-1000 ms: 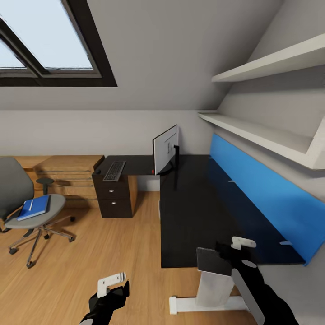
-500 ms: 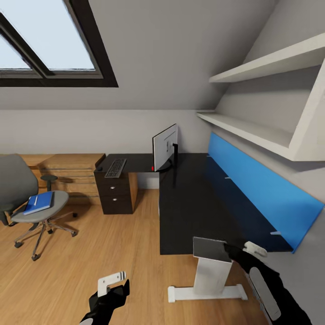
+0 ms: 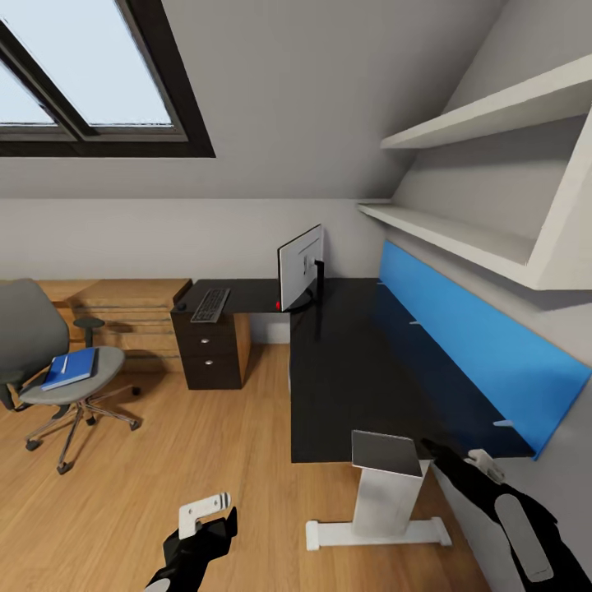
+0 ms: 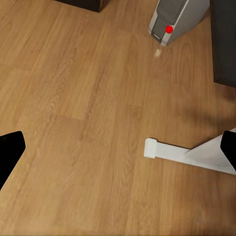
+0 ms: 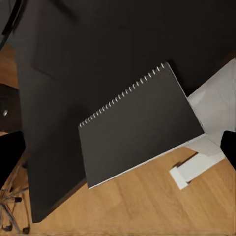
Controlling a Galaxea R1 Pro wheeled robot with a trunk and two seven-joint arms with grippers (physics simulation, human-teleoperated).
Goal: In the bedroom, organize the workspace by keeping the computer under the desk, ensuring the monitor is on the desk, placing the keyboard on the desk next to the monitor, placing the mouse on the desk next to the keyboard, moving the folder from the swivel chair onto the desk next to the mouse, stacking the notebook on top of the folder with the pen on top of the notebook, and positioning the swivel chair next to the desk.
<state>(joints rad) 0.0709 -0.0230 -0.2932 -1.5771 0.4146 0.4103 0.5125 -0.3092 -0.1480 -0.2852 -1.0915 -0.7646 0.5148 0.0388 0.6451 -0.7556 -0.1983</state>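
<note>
A dark grey spiral-bound notebook point(image 3: 385, 453) overhangs the near edge of the matte black desk point(image 3: 353, 370) (white metal legs below), just beside the right gripper point(image 3: 481, 460), whose fingers spread wide, holding nothing.

A skylight point(image 3: 82, 74) sits in the sloped grey ceiling above a wooden floor point(image 3: 205, 460). White shelves point(image 3: 485, 123) and a blue panel point(image 3: 469, 337) line the wall; a wooden dresser point(image 3: 123, 316) stands opposite.
</note>
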